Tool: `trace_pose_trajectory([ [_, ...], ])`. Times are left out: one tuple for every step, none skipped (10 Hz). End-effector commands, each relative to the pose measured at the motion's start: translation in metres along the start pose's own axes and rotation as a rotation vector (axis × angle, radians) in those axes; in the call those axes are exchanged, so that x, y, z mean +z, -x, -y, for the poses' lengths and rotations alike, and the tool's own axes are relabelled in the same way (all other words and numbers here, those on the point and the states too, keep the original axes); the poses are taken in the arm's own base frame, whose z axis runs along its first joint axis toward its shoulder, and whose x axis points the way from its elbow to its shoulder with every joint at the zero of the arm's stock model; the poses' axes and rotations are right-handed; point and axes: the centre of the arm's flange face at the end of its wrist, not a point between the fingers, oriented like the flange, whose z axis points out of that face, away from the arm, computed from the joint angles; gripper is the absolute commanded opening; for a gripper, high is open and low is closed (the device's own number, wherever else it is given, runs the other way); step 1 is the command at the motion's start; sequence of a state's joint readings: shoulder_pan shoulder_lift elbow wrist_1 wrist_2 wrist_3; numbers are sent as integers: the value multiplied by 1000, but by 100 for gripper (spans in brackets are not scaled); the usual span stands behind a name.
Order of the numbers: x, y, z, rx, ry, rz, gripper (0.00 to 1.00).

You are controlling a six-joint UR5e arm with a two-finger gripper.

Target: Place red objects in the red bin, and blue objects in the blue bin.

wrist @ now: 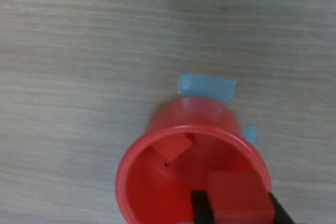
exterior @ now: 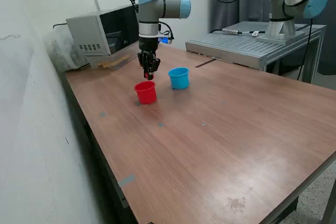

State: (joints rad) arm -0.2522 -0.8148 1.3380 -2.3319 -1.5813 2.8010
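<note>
The arm's hand (exterior: 149, 73) hangs directly above the red cup (exterior: 146, 92) on the wooden counter (exterior: 220, 129), its fingers clamped on a red cube (wrist: 239, 196) held over the cup's mouth. A second red cube (wrist: 172, 147) lies inside the cup. The light blue cup (exterior: 179, 77) stands just beside it, toward the exterior view's right. Blue tape patches (wrist: 206, 87) mark the counter near the red cup.
</note>
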Motion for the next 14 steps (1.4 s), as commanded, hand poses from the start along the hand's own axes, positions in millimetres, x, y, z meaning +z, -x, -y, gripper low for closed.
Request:
trace_pose_trajectory([
  [2, -2, -1, -2, 2, -1, 100],
  [3, 0, -1, -1, 3, 0, 100],
  [3, 1, 0, 1, 2, -1, 100],
  [3, 2, 0, 2, 1, 0, 100],
  [4, 2, 1, 2, -2, 2, 100],
  [1, 1, 2, 1, -4, 7, 100],
  [-8, -4, 3, -1, -4, 6, 100],
  [-43, -21, 22, -9, 2, 4, 100],
  [-82, -38, 43, -27, -6, 1, 100],
  [-127, -60, 68, -49, -26, 3, 100],
  [-172, -72, 97, -46, -46, 25, 100],
  [-209, -98, 126, -43, -86, 55, 100],
  [-250, -117, 153, -42, -111, 82, 100],
  [-291, -129, 178, -26, -102, 85, 100],
])
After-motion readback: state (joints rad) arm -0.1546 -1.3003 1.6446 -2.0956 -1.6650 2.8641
